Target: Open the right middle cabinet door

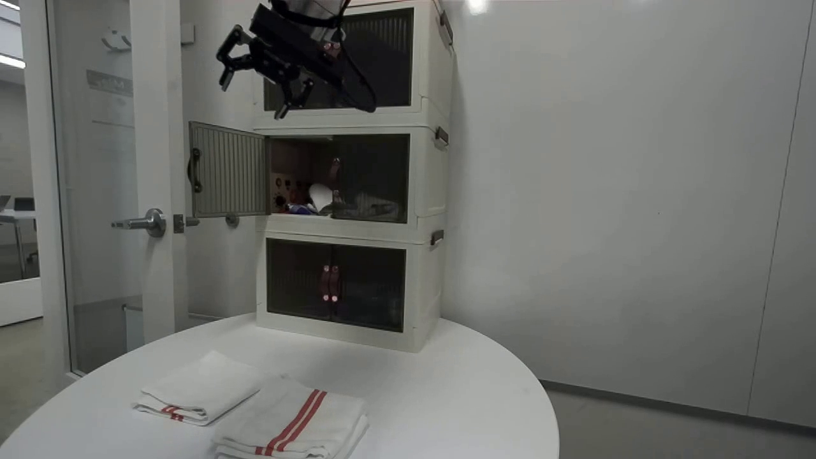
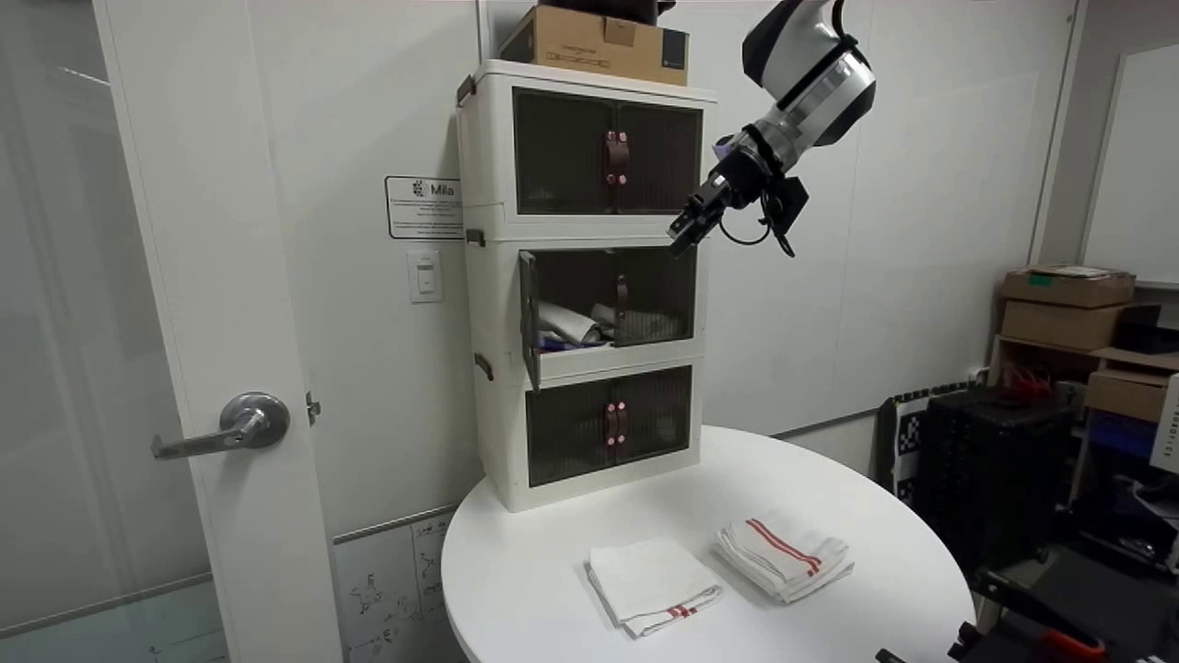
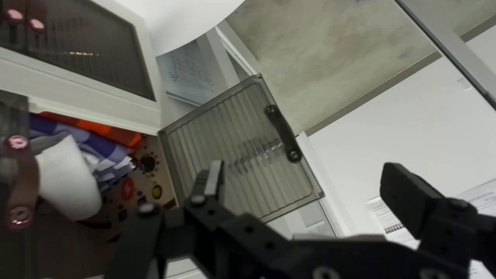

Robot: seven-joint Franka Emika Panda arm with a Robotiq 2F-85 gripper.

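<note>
The right middle cabinet door is a dark see-through pane, closed, in the middle tier in both exterior views (image 1: 376, 178) (image 2: 661, 299). Its brown handle (image 2: 622, 293) is on the pane's left edge. In the wrist view a strip of the door (image 3: 13, 112) shows at the left edge with its handle (image 3: 25, 178). The paler grey twin door (image 1: 231, 169) stands swung open; it fills the middle of the wrist view (image 3: 236, 151). My gripper (image 1: 253, 97) is open and empty, above and in front of the middle tier, touching neither door. It also shows in both remaining views (image 2: 680, 238) (image 3: 305, 176).
The open compartment holds cloths and a white roll (image 3: 69, 178). Closed tiers lie above (image 2: 564, 152) and below (image 1: 299, 277). Two folded towels (image 2: 654, 585) (image 2: 783, 557) lie on the round white table (image 1: 484, 395). A cardboard box (image 2: 599, 44) sits on top of the cabinet.
</note>
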